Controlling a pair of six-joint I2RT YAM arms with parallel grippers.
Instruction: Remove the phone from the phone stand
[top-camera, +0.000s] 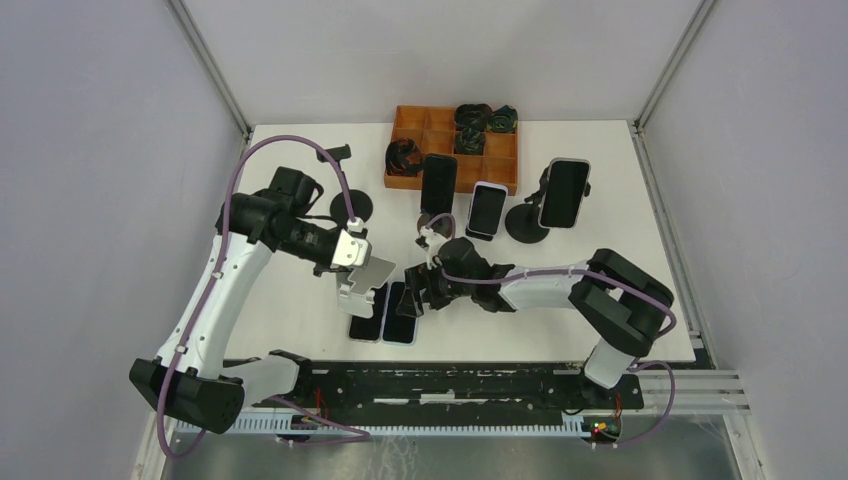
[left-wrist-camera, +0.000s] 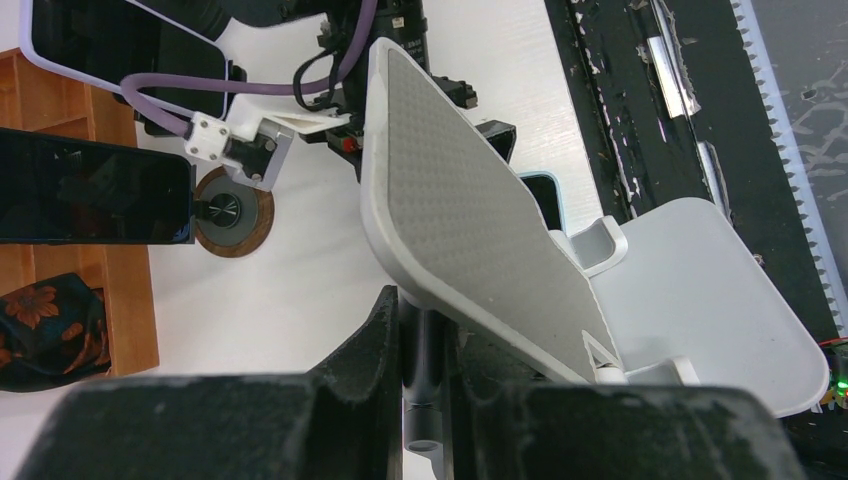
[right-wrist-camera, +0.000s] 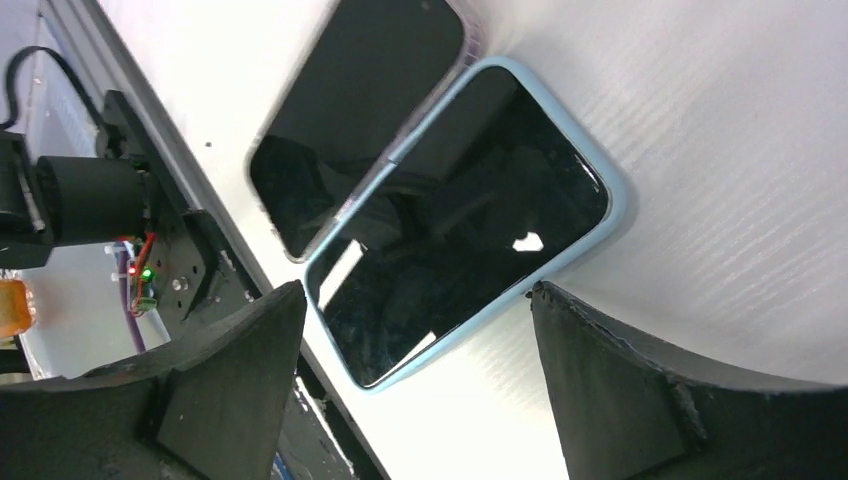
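Note:
A white phone stand (top-camera: 367, 272) with a grey dotted plate (left-wrist-camera: 470, 220) hangs tilted above the table. My left gripper (left-wrist-camera: 435, 370) is shut on its dark stem, and nothing rests on the plate. A phone in a light blue case (right-wrist-camera: 460, 220) lies flat, screen up, on the table near the front edge (top-camera: 402, 313). My right gripper (right-wrist-camera: 418, 300) is open over the phone's near end, one finger on each side and not pressing it. In the top view that gripper (top-camera: 412, 300) sits just right of the held stand.
A second dark phone (right-wrist-camera: 350, 120) lies flat beside the blue one (top-camera: 368, 315). At the back, three phones (top-camera: 438, 185) (top-camera: 487, 210) (top-camera: 563, 193) stand on stands before an orange compartment tray (top-camera: 405, 125). A black stand (top-camera: 350, 205) is back left. The black front rail (top-camera: 450, 385) lies close by.

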